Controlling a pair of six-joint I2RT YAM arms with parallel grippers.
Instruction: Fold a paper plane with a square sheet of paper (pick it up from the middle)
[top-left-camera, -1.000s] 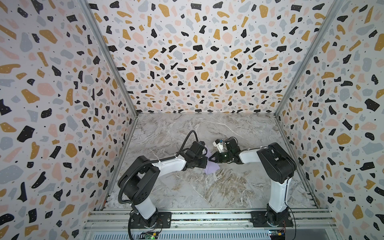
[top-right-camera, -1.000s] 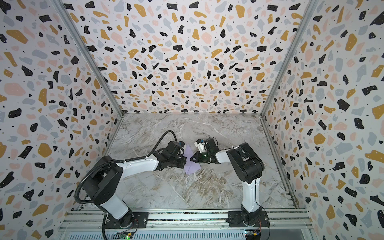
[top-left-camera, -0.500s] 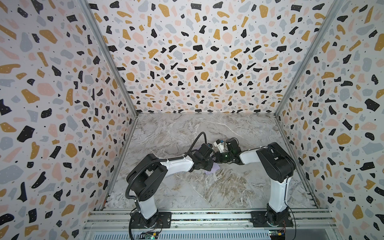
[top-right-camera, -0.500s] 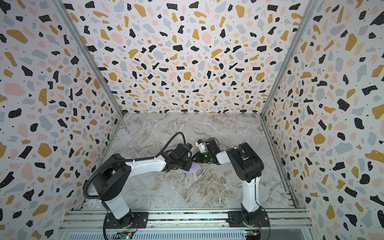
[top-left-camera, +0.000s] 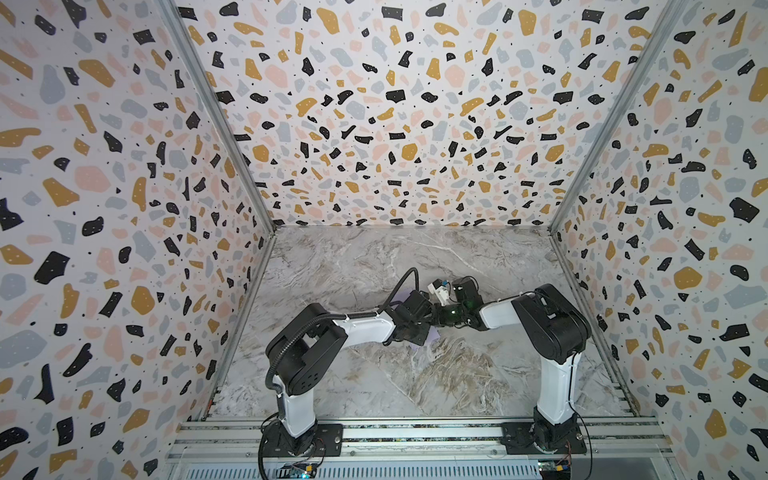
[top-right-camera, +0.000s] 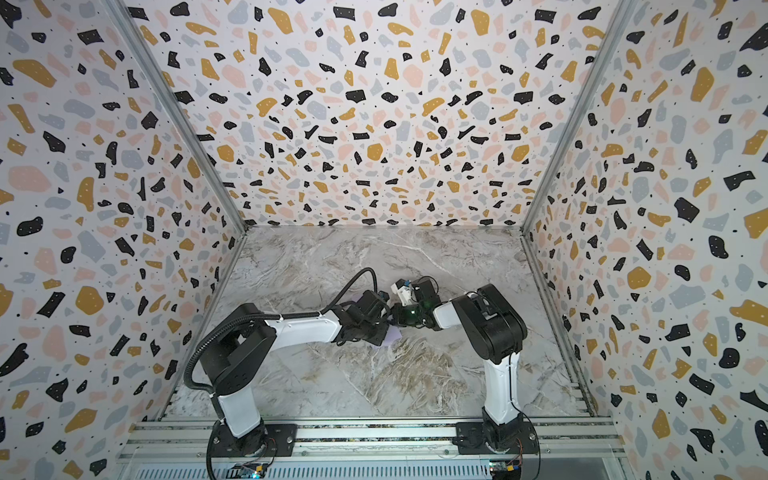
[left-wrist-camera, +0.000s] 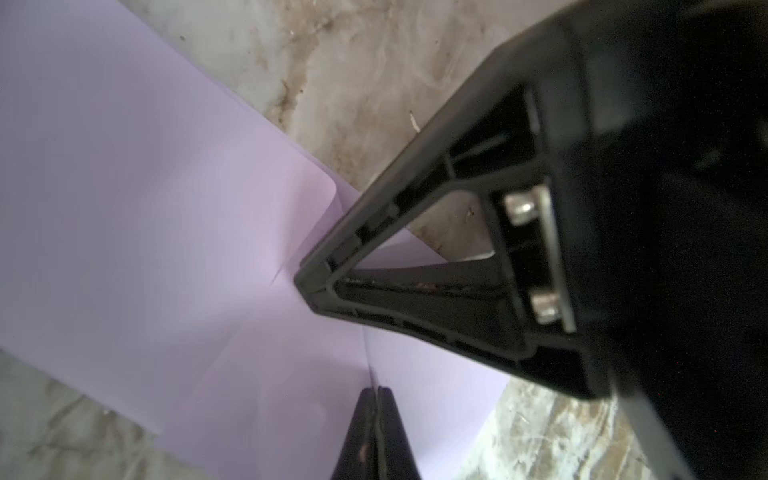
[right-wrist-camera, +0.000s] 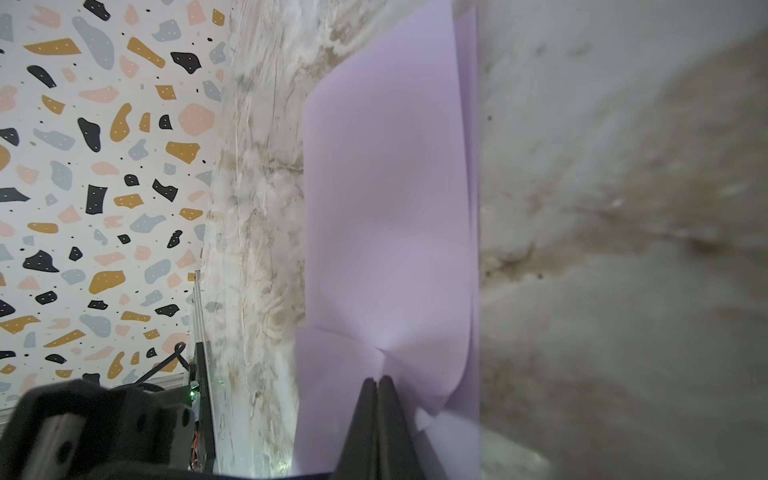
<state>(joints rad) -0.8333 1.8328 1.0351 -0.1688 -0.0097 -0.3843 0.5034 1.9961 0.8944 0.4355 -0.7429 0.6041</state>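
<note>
Square sheet of paper (left-wrist-camera: 166, 208) pinched by left claw (left-wrist-camera: 377, 392) and right claw (right-wrist-camera: 379, 380), both reaching inward, low, close together.

Left arm (top-left-camera: 365, 328) has swung inward (rightward), hiding more paper (top-left-camera: 432, 335).

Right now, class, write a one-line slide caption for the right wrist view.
Right pincer shut on the lilac square sheet of paper, creases fanning from the grip, marble tabletop behind.
</note>
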